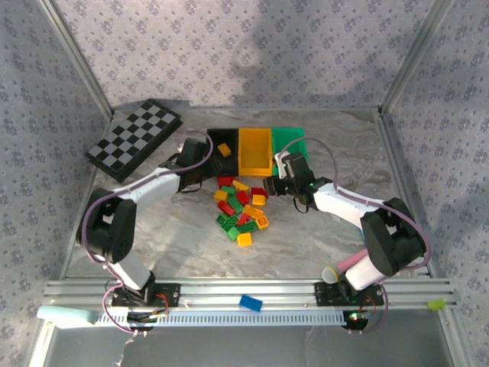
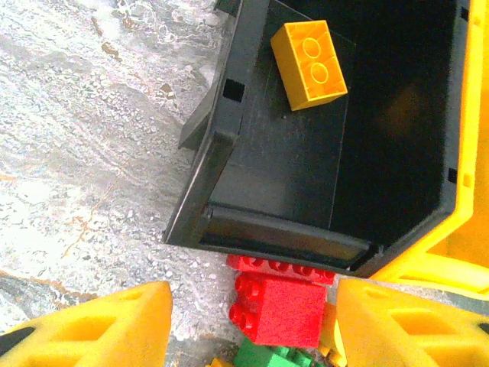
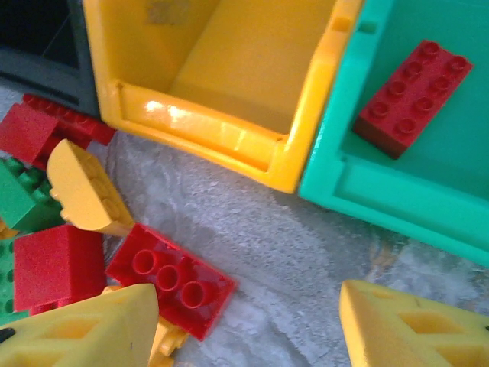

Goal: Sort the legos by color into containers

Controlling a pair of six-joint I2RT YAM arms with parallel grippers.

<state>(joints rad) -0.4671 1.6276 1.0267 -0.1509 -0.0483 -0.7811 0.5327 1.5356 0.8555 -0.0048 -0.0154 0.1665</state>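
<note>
Three containers stand in a row at the back: black bin (image 1: 215, 138), yellow-orange bin (image 1: 254, 149) and green bin (image 1: 290, 139). The black bin (image 2: 306, 176) holds one yellow brick (image 2: 309, 63). A red brick (image 3: 412, 95) lies in the green bin (image 3: 397, 176); the yellow bin (image 3: 229, 69) looks empty. Several red, yellow and green legos (image 1: 241, 206) lie piled in front. My left gripper (image 2: 256, 329) is open at the black bin's front, a red brick (image 2: 283, 310) on the table beyond its fingers. My right gripper (image 3: 248, 329) is open over bare table, a flat red brick (image 3: 172, 279) by its left finger.
A black-and-white checkered board (image 1: 134, 139) lies at the back left. A lone blue brick (image 1: 250, 303) rests on the front rail. Metal frame posts and patterned walls close in the table. A pink and white object (image 1: 344, 267) lies by the right arm's base.
</note>
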